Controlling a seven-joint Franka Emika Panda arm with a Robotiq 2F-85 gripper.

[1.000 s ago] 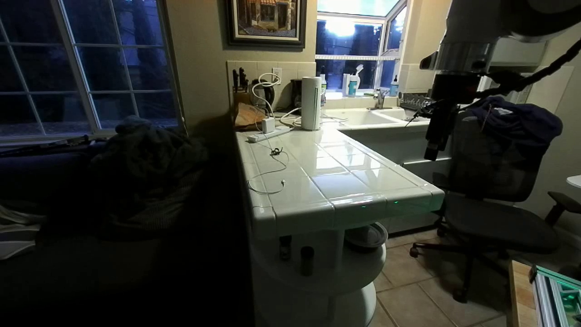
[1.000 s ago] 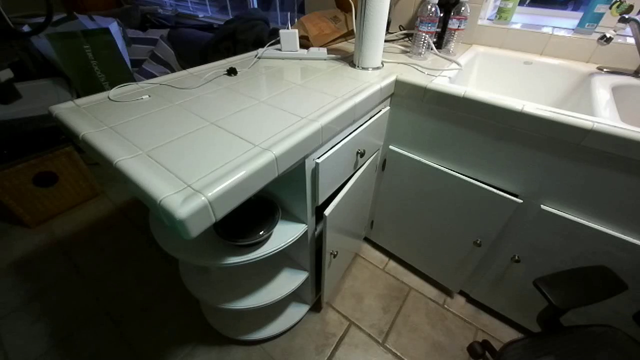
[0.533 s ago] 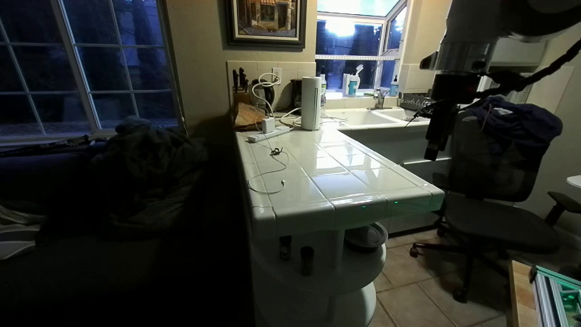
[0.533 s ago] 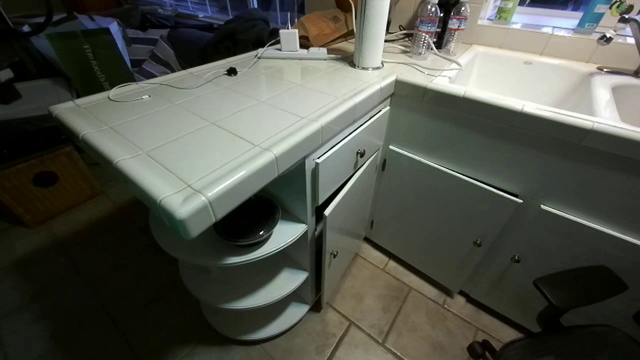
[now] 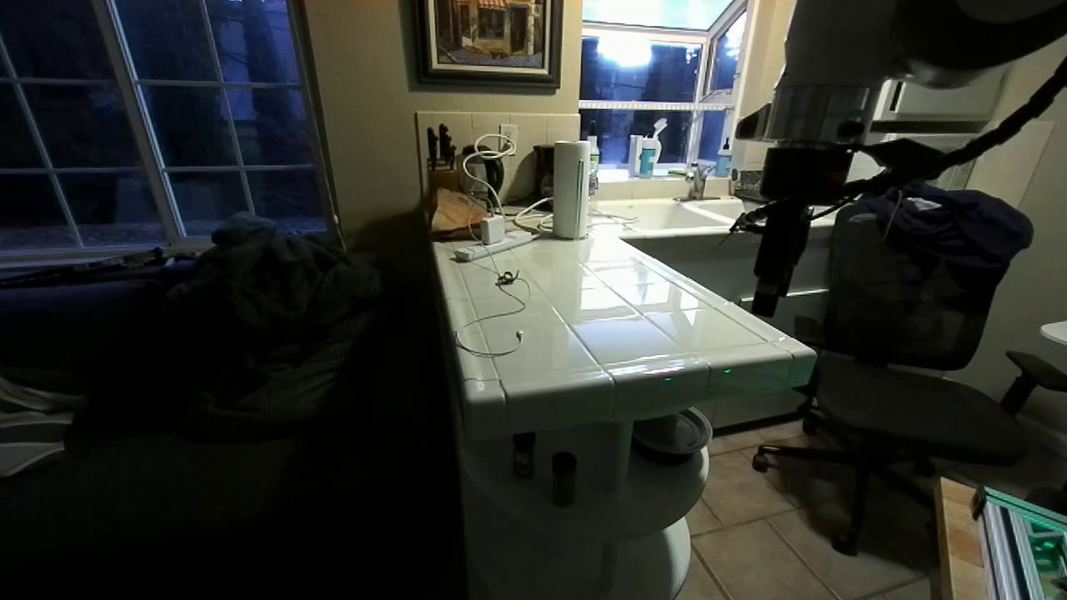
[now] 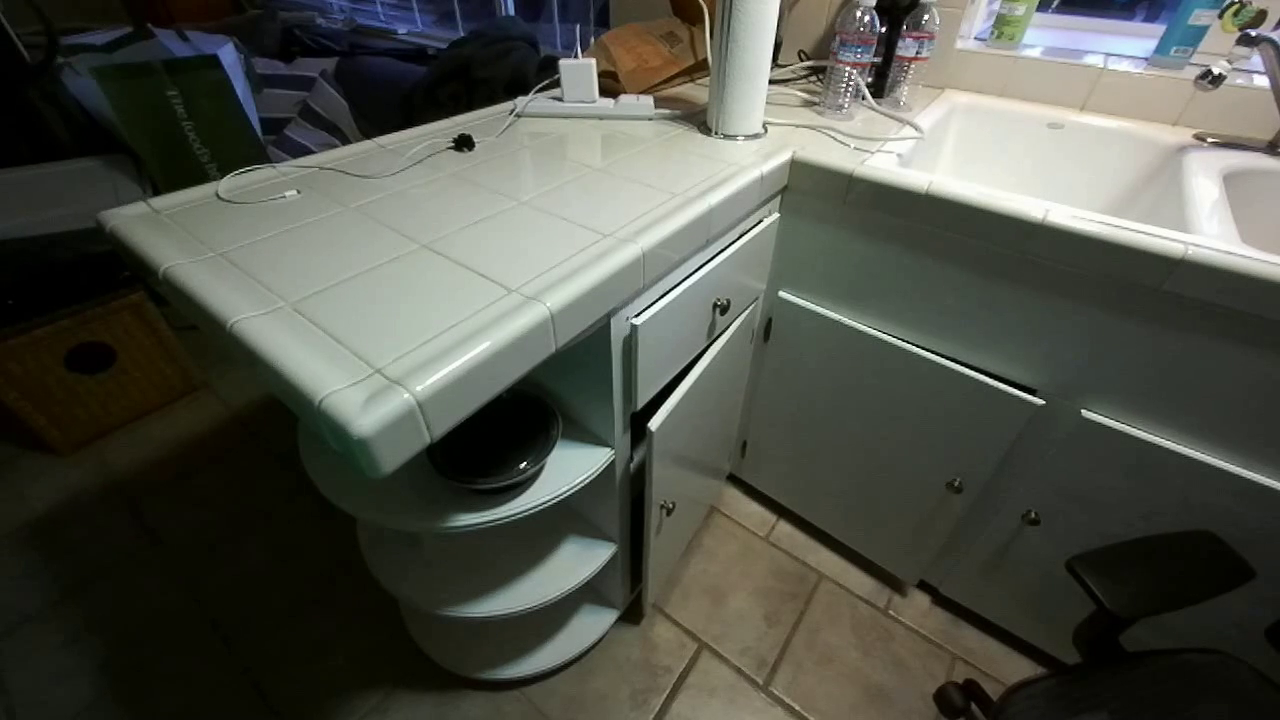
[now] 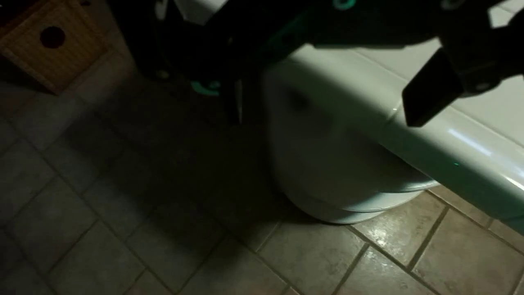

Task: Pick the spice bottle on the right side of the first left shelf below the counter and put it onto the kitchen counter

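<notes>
Exterior view: top shelf (image 5: 658, 496) under the table (image 5: 658, 333), bearing upright spice bottle (image 5: 564, 481), second bottle (image 5: 523, 458) and bowl (image 5: 677, 432); arm (image 5: 821, 112) pointing down, apart from table. Wrist view: gripper (image 7: 325, 119) spread wide.

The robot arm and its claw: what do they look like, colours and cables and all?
The arm looks rounded and grey in the dim light, with a shinier band near its end. A thick black cable runs outside it. The gripper is black, with two fingers, the clearer one blocky, and small greenish rings. No markings are readable.
</notes>
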